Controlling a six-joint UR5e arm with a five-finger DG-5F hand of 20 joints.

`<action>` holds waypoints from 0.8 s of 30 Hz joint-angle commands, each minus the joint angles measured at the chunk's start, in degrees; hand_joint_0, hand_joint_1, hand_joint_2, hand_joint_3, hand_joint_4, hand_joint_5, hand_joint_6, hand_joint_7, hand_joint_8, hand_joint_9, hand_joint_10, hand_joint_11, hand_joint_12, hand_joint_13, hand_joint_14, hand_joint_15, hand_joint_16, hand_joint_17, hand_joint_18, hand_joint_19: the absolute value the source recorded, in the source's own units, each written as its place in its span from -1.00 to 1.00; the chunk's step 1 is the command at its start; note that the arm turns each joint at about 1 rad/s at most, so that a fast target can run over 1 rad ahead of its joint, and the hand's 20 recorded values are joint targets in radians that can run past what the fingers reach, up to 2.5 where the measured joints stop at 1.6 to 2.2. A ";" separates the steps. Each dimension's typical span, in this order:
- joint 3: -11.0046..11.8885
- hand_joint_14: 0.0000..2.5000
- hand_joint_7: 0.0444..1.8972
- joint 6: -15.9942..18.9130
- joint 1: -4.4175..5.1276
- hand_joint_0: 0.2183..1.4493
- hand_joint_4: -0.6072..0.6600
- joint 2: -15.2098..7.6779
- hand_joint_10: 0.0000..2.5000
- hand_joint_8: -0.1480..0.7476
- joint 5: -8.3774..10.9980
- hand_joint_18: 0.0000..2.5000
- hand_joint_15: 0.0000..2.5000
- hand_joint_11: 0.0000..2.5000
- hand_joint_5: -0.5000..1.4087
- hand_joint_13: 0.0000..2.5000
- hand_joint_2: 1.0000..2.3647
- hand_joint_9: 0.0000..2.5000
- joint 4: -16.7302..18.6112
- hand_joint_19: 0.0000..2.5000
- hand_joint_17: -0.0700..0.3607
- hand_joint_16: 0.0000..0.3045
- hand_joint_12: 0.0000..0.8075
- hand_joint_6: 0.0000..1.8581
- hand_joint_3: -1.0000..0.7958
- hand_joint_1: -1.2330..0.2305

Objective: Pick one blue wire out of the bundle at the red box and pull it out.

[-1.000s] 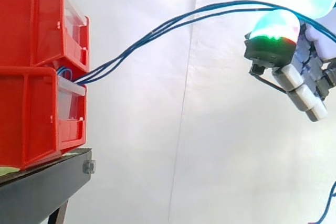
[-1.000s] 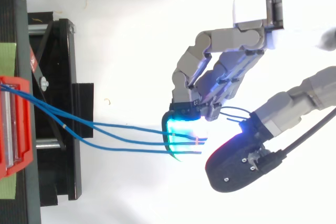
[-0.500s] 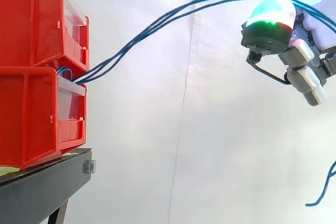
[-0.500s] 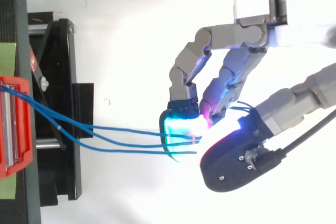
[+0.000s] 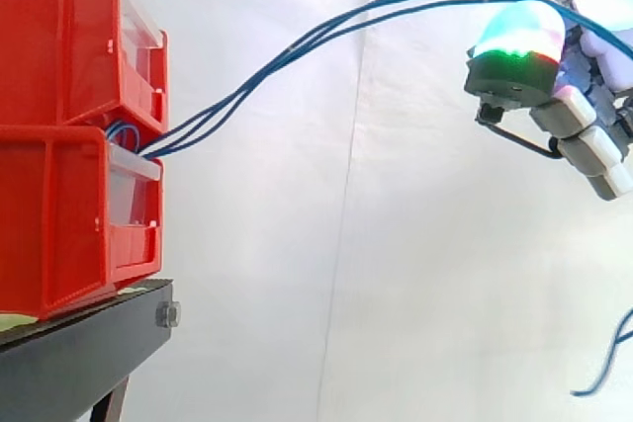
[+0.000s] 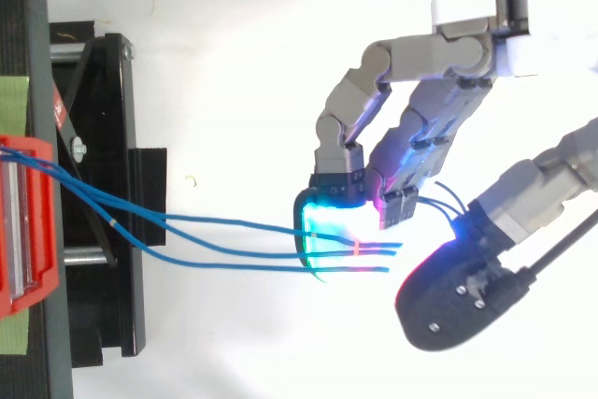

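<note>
Stacked at the left edge on a black stand (image 5: 79, 353): an upper red box (image 5: 59, 37) and a lower red box (image 5: 59, 234), fronts facing right. Out of the lower red box, just under the rim of the one above, a small bundle of blue wires (image 5: 259, 74), close together at the box. From there a long rise to the right in a shallow arch, well clear of the stand, up to the hand (image 5: 579, 126) near the top right corner of the side view. From above, three strands fanned slightly apart on the way across, then laid side by side over the glowing cyan-green part of the hand (image 6: 425, 128), lost from view in the glare just past the glow. Cannot tell whether actually clamped there or merely lying across. Between the boxes and the hand, open air under the arch, with the white curtain (image 5: 396, 244) behind. Little margin at the hand's own side: hard against the right edge in the side view, arm entering from the right in the top view.
</note>
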 commanded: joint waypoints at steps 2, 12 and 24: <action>-0.04 -0.99 -0.27 -0.01 0.06 -0.35 0.27 0.00 -1.00 -0.03 0.01 -0.40 -0.66 -0.50 -0.73 -0.38 -1.00 -0.46 -0.13 -0.70 -0.17 -0.68 0.03 0.03 -0.44 -0.53; 0.04 -0.99 -0.22 -0.09 0.06 -0.49 0.28 0.00 -0.99 0.09 0.01 -0.41 -0.64 -0.49 -0.69 -0.36 -1.00 -0.36 -0.05 -0.65 -0.11 -0.65 0.10 0.01 -0.44 -0.34; 0.04 -0.99 -0.10 -0.09 0.06 -0.36 0.10 0.00 -0.99 0.14 0.01 -0.36 -0.61 -0.48 -0.64 -0.30 -0.98 -0.28 -0.13 -0.64 -0.09 -0.63 0.10 0.05 -0.07 -0.30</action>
